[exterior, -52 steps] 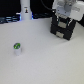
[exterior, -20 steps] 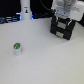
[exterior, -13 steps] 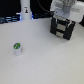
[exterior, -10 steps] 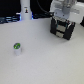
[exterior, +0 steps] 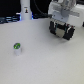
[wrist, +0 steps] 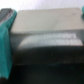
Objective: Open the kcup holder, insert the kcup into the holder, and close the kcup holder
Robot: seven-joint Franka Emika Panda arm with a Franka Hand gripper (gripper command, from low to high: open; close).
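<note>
Tool point(exterior: 62, 31) sits pressed up against the kcup holder point(exterior: 63, 32) near the surface's point(exterior: 45, 60) far edge, toward the exterior view's right; the wrist view shows a pale, flat-faced part with dark below it point(wrist: 47, 42), long axis running across the frame, so the handle seems directly ahead. The fingers are wide open. The kcup point(exterior: 17, 48) stands well apart, toward the exterior view's left edge, untouched; opening the drawer looks like the step in hand
</note>
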